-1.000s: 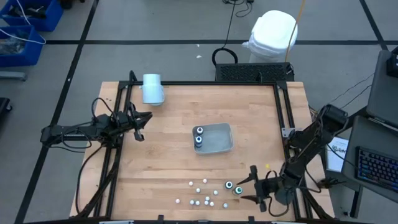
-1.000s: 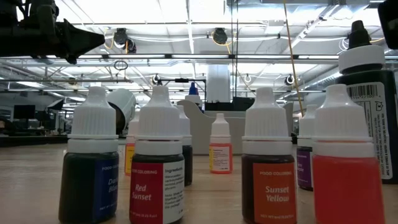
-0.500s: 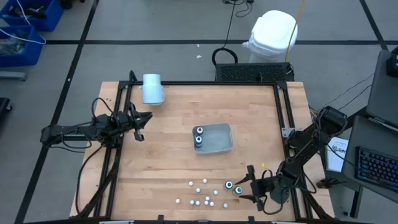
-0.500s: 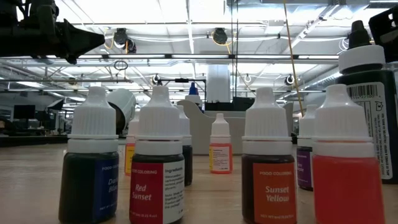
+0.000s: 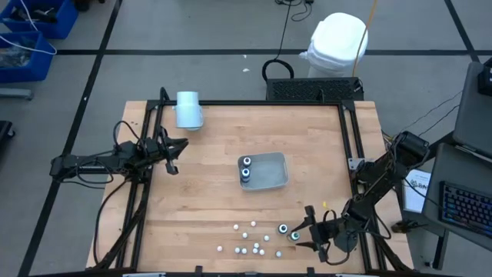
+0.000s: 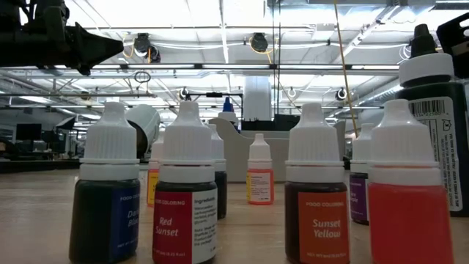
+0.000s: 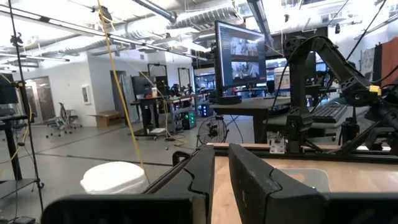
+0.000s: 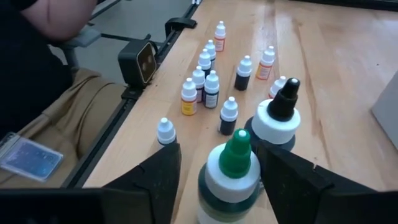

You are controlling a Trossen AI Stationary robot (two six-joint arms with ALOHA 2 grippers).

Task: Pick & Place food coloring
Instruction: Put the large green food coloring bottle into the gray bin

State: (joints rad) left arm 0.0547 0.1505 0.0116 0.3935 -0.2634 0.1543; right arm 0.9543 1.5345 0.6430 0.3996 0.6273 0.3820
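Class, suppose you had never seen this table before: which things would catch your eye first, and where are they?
First, the right gripper at the table's near right edge, open, with a green-capped bottle between its fingers. Next, the cluster of small white-capped bottles along the near edge, and the tray at mid-table with two dark bottles at its left end. The left gripper waits at the left edge.

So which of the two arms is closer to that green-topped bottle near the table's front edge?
The right. Its end effector is open with the green-topped bottle between its fingers. The left end effector waits far off, across the table by the left rail.
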